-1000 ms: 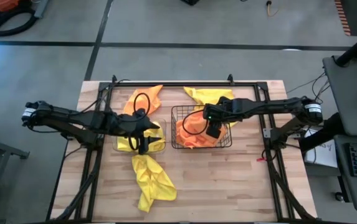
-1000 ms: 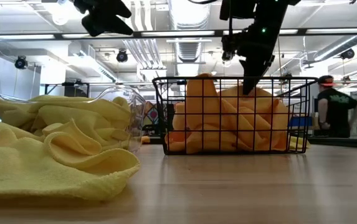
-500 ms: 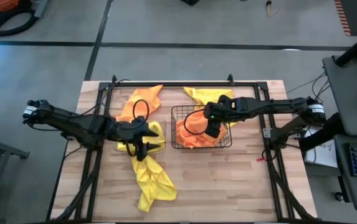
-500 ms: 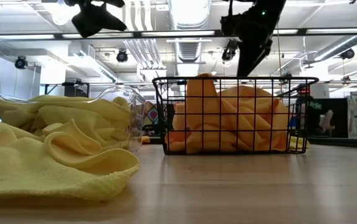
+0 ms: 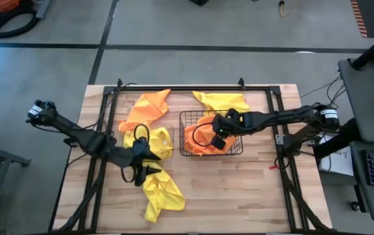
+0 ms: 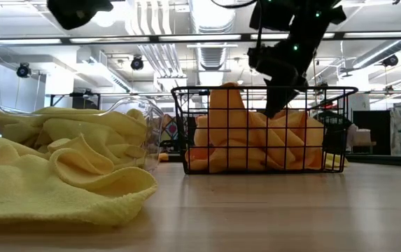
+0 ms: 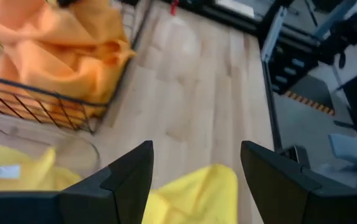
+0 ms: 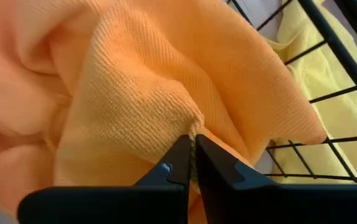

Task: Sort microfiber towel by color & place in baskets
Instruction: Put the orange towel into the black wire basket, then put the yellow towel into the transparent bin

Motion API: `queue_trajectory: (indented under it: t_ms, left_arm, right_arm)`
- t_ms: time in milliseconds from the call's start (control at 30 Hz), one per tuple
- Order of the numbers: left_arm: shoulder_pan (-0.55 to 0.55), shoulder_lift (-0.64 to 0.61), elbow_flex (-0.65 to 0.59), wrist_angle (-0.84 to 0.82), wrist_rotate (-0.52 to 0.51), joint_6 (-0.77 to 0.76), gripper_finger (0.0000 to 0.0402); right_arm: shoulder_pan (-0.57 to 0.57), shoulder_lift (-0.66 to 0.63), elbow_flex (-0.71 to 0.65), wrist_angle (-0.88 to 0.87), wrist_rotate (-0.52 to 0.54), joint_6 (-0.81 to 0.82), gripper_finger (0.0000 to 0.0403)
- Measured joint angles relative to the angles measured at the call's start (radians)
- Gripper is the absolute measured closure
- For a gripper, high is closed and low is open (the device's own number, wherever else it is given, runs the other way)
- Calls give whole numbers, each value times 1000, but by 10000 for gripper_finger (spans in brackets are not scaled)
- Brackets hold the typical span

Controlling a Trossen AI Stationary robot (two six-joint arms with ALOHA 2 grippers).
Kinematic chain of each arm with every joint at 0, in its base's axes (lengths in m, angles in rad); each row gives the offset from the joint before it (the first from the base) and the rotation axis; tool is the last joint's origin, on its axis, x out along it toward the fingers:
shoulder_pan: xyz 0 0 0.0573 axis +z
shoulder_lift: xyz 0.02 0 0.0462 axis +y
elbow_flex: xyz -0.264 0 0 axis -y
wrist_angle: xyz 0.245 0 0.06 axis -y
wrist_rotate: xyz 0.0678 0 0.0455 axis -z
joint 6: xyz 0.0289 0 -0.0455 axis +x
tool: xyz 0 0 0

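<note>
High view: orange towels fill the wire basket (image 5: pixel 210 139) and yellow ones the clear basket (image 5: pixel 155 143); one orange towel (image 5: pixel 146 107) and two yellow remain on the counter (image 5: pixel 252 189).

Left wrist: left claw (image 7: pixel 197 186) gapes wide, empty, above a yellow towel (image 7: pixel 194 198).

Right wrist: right claw (image 8: pixel 192 163) is pinched onto orange cloth (image 8: pixel 134 93) inside the wire basket.

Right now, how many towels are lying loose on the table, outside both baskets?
3. An orange towel at the back left, a yellow towel behind the wire basket, and a yellow one in front of the clear basket. More may be hidden under these.
</note>
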Motion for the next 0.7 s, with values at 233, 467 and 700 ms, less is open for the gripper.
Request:
queue_trajectory:
  t_ms: [233, 467, 700]
  left_arm:
    - [-144, 73, 0, -20, 6, -24, 177]
    - [-280, 157, 0, -43, 7, -40, 177]
    - [-332, 261, 0, -136, 6, -42, 177]
  right_arm:
    - [48, -5, 75, -54, 22, 35, 350]
    - [99, -5, 201, -185, 23, 87, 260]
    - [173, -5, 283, -224, 22, 111, 200]
